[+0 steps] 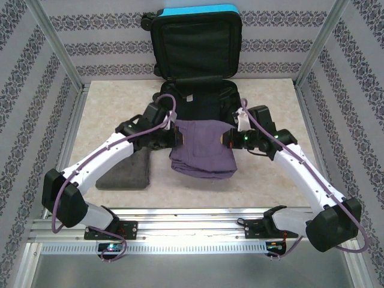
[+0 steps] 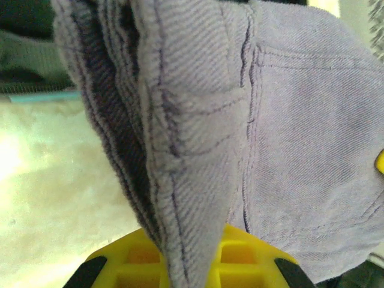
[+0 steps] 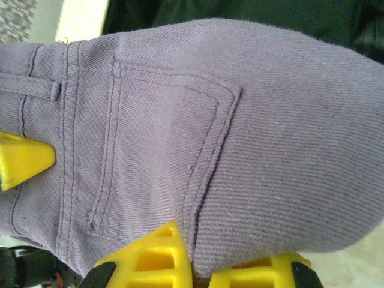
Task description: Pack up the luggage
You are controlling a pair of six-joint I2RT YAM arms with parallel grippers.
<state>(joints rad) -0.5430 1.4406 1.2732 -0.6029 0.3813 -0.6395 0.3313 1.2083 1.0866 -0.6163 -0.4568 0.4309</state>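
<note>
Well, from where I stood, both arms had reached toward the middle of the table (image 1: 270, 174) and met over a folded pair of purple trousers (image 1: 201, 153). The left gripper (image 1: 174, 137) was clamped tight on the left edge of the bundle, its yellow fingers (image 2: 138, 261) pressed against several layers of twill with a seam running down between them. The right gripper (image 1: 228, 139) was closed just as hard on the opposite edge, beside a stitched back pocket. The cloth sagged a little between the two grips, its lower fold hanging toward the near side of the table.

The luggage (image 1: 198, 11) lay open at the far side, just beyond the trousers. Its lid stood upright against the patterned back wall, with the turquoise shell showing along the top and the black lining facing the arms. Its lower half lay flat on the table, lined in black too, and the far edge of the trousers overlapped its near rim; I could not tell whether the cloth touched it.

A folded grey cloth (image 1: 127, 174) rested on the table beneath the left arm, near the trousers but apart from them.
</note>
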